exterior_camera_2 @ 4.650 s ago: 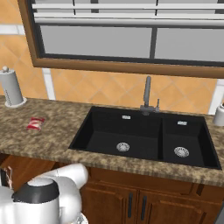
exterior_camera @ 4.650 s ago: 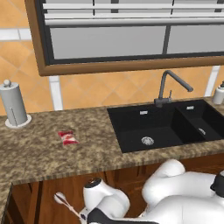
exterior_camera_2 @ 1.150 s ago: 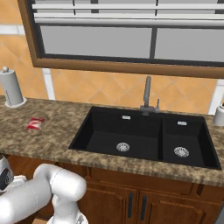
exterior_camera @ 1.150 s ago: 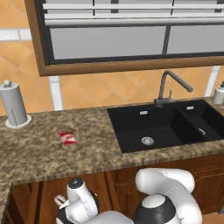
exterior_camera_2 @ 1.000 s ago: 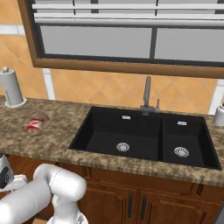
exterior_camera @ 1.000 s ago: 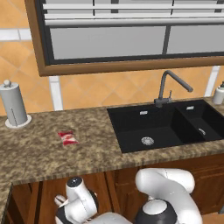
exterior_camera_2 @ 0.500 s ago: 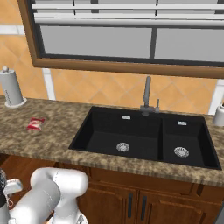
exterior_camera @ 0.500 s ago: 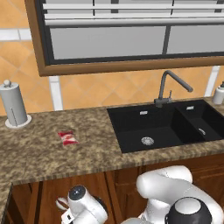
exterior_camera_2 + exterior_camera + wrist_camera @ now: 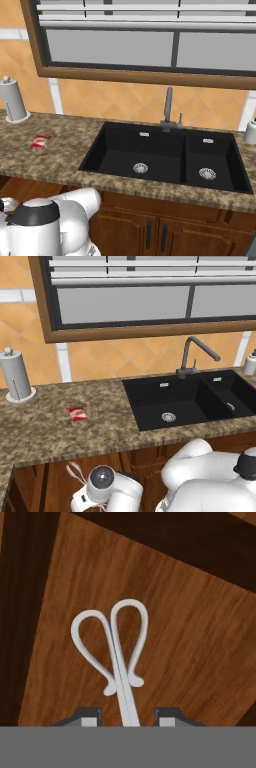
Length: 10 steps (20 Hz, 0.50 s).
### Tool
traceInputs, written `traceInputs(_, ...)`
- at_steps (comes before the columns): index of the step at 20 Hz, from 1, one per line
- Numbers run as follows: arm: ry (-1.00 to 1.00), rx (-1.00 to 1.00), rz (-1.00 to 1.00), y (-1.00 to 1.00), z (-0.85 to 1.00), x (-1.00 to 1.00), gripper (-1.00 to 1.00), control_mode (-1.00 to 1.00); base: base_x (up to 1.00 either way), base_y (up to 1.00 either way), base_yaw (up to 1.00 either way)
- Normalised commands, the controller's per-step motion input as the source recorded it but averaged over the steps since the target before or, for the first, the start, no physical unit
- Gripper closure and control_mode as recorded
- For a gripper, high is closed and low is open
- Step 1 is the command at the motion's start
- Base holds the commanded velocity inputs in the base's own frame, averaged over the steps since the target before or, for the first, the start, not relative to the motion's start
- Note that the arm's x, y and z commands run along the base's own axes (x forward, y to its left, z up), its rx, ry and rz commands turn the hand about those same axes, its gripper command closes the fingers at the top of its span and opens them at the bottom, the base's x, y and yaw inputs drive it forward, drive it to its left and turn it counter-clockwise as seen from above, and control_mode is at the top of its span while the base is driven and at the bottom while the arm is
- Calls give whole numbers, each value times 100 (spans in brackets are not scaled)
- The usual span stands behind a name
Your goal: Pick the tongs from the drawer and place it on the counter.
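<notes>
One gripper closed on slender silver-grey metal tongs.
Tongs lie in the reddish-brown wooden drawer, long axis straight ahead between the fingertips (loops forward).

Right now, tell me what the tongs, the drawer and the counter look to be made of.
The tongs: apparently metal, a thin silver-grey strip bent into smooth loops with a dull sheen.
The drawer: reddish-brown wood or a wood veneer, with visible grain lines running along its floor.
The counter: looks like polished granite or similar stone, speckled brown and beige; in this rendered scene, laminate can't be ruled out.
</notes>
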Motion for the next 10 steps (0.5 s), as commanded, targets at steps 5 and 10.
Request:
traceInputs(5, -6, 1, -18, 38, 100, 47, 100, -100, 0, 0, 0)
traceInputs(10, -1, -6, -17, 66, 100, 48, 100, -100, 0, 0, 0)
